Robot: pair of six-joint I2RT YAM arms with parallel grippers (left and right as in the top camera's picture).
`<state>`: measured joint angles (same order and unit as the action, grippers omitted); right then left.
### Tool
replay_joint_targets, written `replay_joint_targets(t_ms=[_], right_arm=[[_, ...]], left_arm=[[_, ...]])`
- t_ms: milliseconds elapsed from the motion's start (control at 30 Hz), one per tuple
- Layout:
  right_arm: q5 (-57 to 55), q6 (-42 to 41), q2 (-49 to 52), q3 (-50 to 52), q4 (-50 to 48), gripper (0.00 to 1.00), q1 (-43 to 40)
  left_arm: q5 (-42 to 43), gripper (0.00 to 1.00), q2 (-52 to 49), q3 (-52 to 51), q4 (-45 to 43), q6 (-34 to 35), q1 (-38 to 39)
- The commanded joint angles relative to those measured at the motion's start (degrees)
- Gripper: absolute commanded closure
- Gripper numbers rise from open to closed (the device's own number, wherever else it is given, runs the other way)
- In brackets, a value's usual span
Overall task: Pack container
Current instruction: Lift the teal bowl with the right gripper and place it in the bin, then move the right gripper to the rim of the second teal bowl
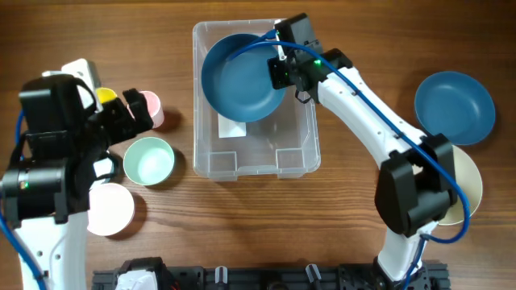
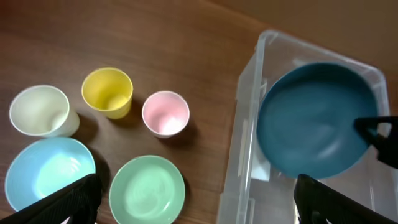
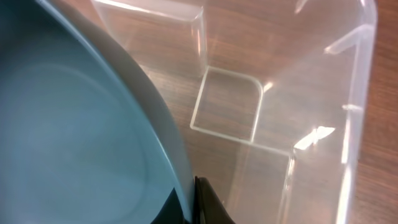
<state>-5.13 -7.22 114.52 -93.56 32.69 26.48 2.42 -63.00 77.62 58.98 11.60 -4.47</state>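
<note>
The clear plastic container (image 1: 300,158) stands at the table's middle, a white label (image 1: 231,127) on its base. My right gripper (image 1: 280,66) is shut on the rim of a dark blue bowl (image 1: 240,76) and holds it tilted over the container's far half. In the right wrist view the bowl (image 3: 68,124) fills the left, pinched between my fingers (image 3: 191,202), with the container's corner step (image 3: 227,106) below. My left gripper (image 2: 196,202) is open and empty above cups near a green bowl (image 2: 147,189), left of the container (image 2: 244,124). The held bowl also shows in the left wrist view (image 2: 314,121).
Left of the container stand a yellow cup (image 2: 107,92), a pink cup (image 2: 165,113), a cream cup (image 2: 40,111), a light blue bowl (image 2: 46,174) and a pale pink bowl (image 1: 110,209). At the right are another dark blue bowl (image 1: 454,106) and a cream bowl (image 1: 469,189).
</note>
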Motion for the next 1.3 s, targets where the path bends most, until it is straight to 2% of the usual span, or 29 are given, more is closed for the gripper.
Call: replay_joint_targets(t_ms=[0,67,133,167,367,533,633,733,867,933,1100,1267], right_arm=[[0.52,-0.9,2.05,-0.83,-2.69,0.95,0.15],[-0.26,-0.94,2.27,-0.83,-3.56,0.91,-0.04],[-1.51,-0.87,2.23,-0.85,-3.67,0.64,-0.15],[-1.86,-0.9,2.12,-0.85,-3.48,0.58,-0.2],[-2.38,-3.67,-3.93,-0.9,0.5,0.43,-0.68],[-5.55,-14.88,-18.56,-0.9,7.19,0.41,-6.93],[-6.43,-25.31,-28.24,-0.9,15.39,0.31,-20.65],[-3.56,-28.59,-30.82,-0.9,22.05,0.25,-34.84],[-0.98,-28.26,-28.06,0.33,26.82,0.21,-51.3],[-0.81,-24.24,-24.96,1.03,26.62,0.18,-56.96],[-0.79,-23.52,-14.95,1.07,28.89,0.11,-64.61],[3.3,-19.87,-3.23,1.07,28.72,0.16,-67.08]], left_arm=[[-1.03,0.0,-1.2,0.61,0.94,-1.33,-0.31],[-1.03,0.0,-1.99,0.61,1.51,-1.33,-0.31],[-1.01,0.0,-2.71,0.61,1.84,-1.33,-0.31],[-1.01,0.0,-2.84,0.61,1.9,-1.33,-0.31],[-1.01,0.0,-3.02,0.61,1.95,-1.31,-0.31],[-1.01,0.0,-3.02,0.61,1.99,-1.31,-0.31],[-0.98,0.0,-3.02,0.61,2.01,-1.29,-0.31],[-0.98,0.0,-3.02,0.61,2.01,-1.29,-0.31],[-0.96,0.0,-3.02,0.61,2.38,-1.29,-0.31],[-0.96,0.0,-3.02,0.61,2.43,-1.29,-0.31],[-0.96,0.0,-3.02,0.61,2.43,-1.29,-0.31],[-0.94,0.0,-3.02,0.61,2.64,-1.29,-0.31]])
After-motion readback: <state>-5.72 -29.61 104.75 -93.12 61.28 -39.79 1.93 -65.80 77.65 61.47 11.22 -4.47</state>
